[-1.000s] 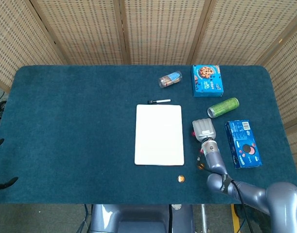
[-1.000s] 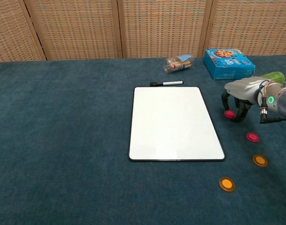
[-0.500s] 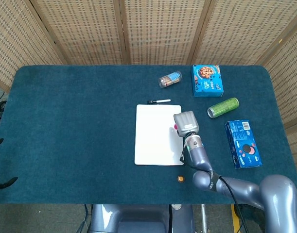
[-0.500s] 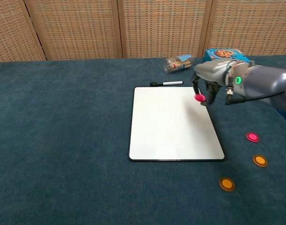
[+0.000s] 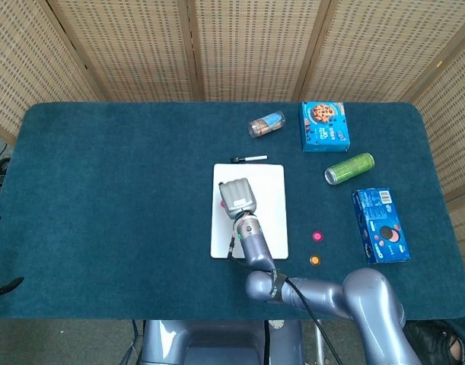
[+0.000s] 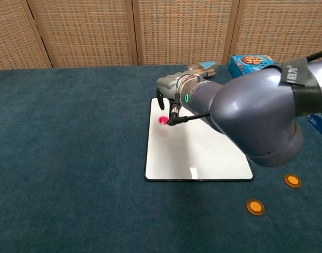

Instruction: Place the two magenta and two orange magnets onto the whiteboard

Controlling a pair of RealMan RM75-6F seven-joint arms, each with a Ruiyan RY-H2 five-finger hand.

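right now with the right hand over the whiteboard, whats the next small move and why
Probably lower and release: the right hand holds a round magenta magnet at the flat white whiteboard's far left corner, seemingly just above or touching it.

A white, dark-framed whiteboard (image 5: 264,190) is lying flat on the counter. One magenta magnet (image 6: 163,120) is sitting at its upper left corner; the other magenta magnet (image 5: 317,236) and two orange magnets (image 6: 292,180) (image 6: 255,206) are lying right of it.
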